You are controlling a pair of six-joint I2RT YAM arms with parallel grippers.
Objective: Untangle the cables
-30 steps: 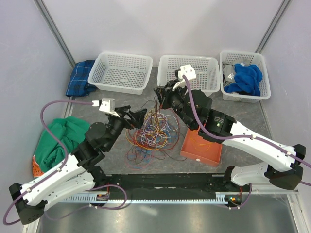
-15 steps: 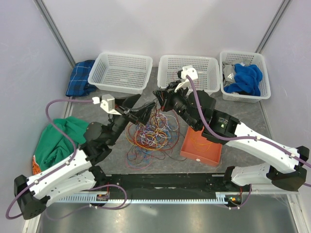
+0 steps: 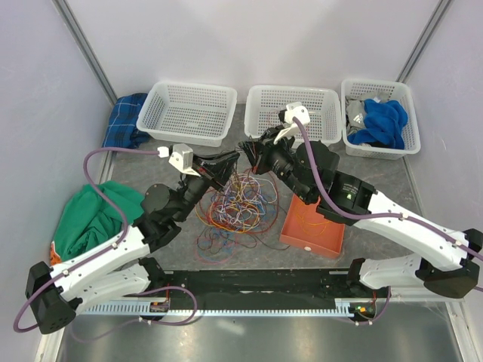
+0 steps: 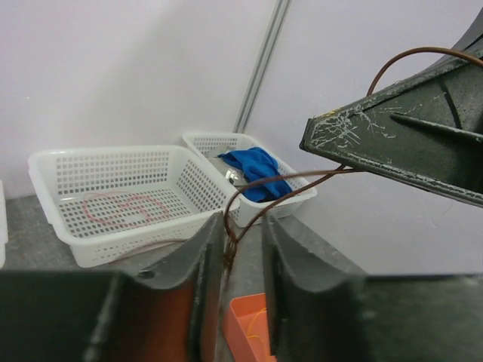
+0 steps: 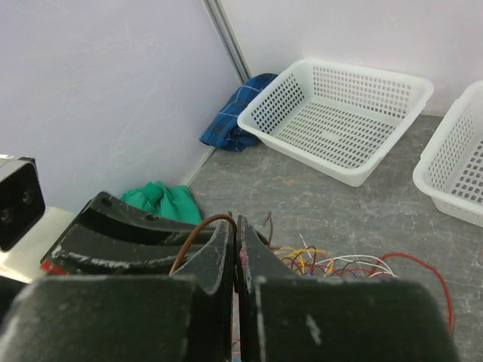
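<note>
The cables (image 3: pixel 238 200) lie as a many-coloured tangle mid-table; some show in the right wrist view (image 5: pixel 339 264). My right gripper (image 3: pixel 247 148) (image 5: pixel 236 226) hangs above the tangle's far edge, shut on a brown cable (image 5: pixel 192 230) that arcs out of its tips. My left gripper (image 3: pixel 231 158) (image 4: pixel 243 234) meets it tip to tip. Its jaws stand narrowly apart around the same brown cable (image 4: pixel 279 197), which rests against the left finger. The cable loops up to the right gripper's scratched fingers (image 4: pixel 392 143).
Three white baskets line the back: left (image 3: pixel 162 128), middle (image 3: pixel 256 94), and right (image 3: pixel 407 147) with a blue cloth (image 3: pixel 381 121). An orange tray (image 3: pixel 313 226) sits right of the tangle. A green cloth (image 3: pixel 94 219) and a plaid cloth (image 3: pixel 124 121) lie left.
My left arm swung right and up to the right gripper's tips, and its jaws went from wide open to a narrow gap around the brown cable. The right gripper stayed shut.
</note>
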